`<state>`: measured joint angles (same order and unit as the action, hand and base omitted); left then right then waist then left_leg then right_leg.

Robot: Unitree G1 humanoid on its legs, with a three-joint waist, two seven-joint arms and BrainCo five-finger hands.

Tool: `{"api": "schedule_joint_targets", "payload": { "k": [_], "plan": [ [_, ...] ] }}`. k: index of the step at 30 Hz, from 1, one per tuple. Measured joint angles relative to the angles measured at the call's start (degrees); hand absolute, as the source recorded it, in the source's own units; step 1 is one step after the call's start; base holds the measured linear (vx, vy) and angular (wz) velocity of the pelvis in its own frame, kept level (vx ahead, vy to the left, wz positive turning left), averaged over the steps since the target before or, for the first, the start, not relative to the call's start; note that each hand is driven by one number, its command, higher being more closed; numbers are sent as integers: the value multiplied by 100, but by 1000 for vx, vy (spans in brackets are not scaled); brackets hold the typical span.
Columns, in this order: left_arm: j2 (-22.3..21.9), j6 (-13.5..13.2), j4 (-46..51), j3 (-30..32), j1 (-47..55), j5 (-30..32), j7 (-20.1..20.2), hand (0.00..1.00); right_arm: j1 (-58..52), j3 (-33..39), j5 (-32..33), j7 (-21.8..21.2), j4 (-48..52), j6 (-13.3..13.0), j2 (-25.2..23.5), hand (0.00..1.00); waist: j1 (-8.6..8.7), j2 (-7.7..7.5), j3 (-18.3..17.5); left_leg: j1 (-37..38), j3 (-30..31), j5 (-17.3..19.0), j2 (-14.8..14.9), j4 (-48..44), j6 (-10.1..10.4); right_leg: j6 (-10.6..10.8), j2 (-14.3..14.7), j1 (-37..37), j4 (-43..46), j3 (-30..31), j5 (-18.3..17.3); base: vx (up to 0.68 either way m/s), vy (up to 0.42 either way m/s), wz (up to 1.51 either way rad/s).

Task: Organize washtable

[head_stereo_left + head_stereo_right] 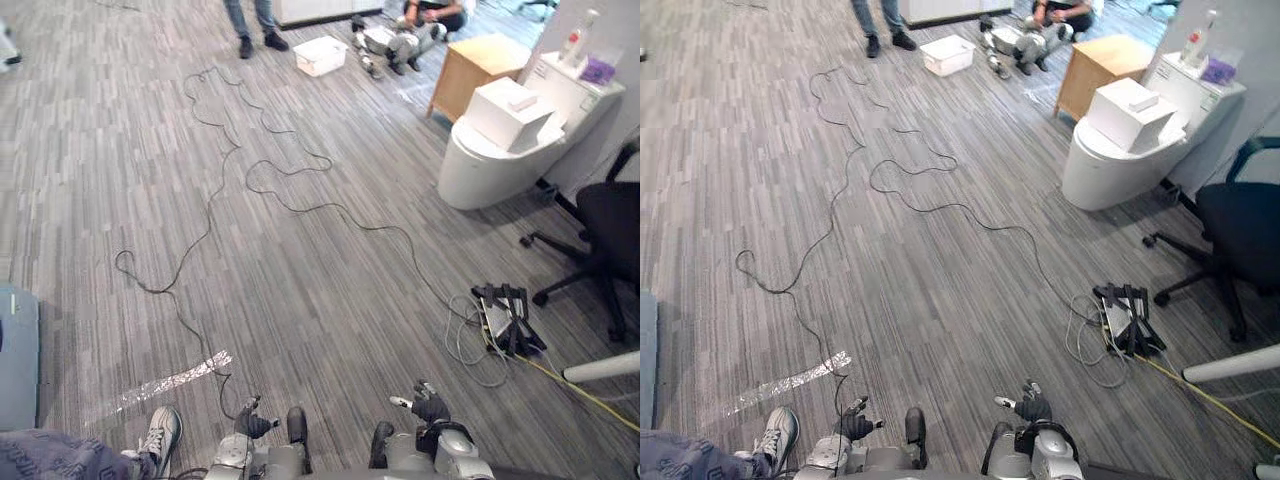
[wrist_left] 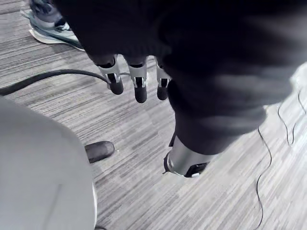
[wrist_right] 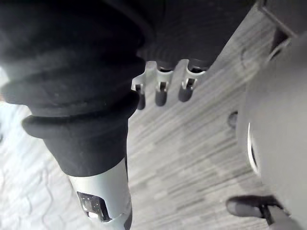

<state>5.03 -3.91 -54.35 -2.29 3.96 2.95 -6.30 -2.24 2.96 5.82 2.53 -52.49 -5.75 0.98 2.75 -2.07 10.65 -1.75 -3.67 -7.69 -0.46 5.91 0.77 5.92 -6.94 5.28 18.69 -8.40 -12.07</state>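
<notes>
- Left hand [image 1: 250, 420] hangs above the grey striped floor [image 1: 300, 260], fingers loosely straight, empty.
- Right hand [image 1: 430, 406] likewise, fingers relaxed and apart.
- White square box [image 1: 510, 112] rests on a white rounded toilet [image 1: 475, 170].

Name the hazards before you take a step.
The black-framed device and its loose cords lie on the floor ahead to the right; a step may snag there. A person's shoe sits close by the left hand; a step or arm swing that way may hit it.
</notes>
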Motion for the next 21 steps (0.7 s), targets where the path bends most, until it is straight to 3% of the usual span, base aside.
{"api": "schedule_joint_targets", "payload": {
  "k": [2, 3, 6, 14, 20, 21],
  "plan": [
    [-55, -5, 2, 159, -5, -2, 0, 0, -100, 2, -27, -2, -13, 9, 9, 0, -12, -35, -26, 65, 129, -20, -158, 1, -36, -74, -11, -30, 166, 244, -37, 103, -17, 100],
    [-127, -3, 2, 412, 32, -8, -11, 0, -121, -1, -74, -9, -41, 26, 37, 0, -99, -22, -31, 127, 137, -106, -221, 2, -147, -107, -100, -161, 202, 144, -61, 111, 12, 66],
    [-161, -8, 4, 701, 106, -24, -9, 0, -85, -19, -161, -15, -46, 64, 4, 0, -149, -17, -53, 159, 186, -106, -256, 2, -143, -103, -65, -379, -156, 92, 36, 97, 17, 18],
    [-202, 0, -73, 925, 104, -14, -3, 0, 25, -314, -401, -26, -240, 67, 1, 0, -206, -75, -121, 78, 136, -26, -277, 1, -254, -103, 19, -615, -893, 207, 313, 81, 12, -4],
    [-205, 34, -27, 930, 53, -46, -14, 0, 17, -342, -420, -8, -219, 72, -60, 0, -239, -78, -128, -157, 395, -142, -295, -48, -231, -166, 14, -604, -870, -263, 307, 50, -35, 35],
    [-220, 46, -24, 930, 23, -107, -20, 0, 3, -343, -419, -4, -199, 91, -65, 0, -328, -78, -127, -158, 408, -142, -284, -50, -231, -191, -15, -589, -821, -270, 286, -12, -23, 17]
  ]
}}
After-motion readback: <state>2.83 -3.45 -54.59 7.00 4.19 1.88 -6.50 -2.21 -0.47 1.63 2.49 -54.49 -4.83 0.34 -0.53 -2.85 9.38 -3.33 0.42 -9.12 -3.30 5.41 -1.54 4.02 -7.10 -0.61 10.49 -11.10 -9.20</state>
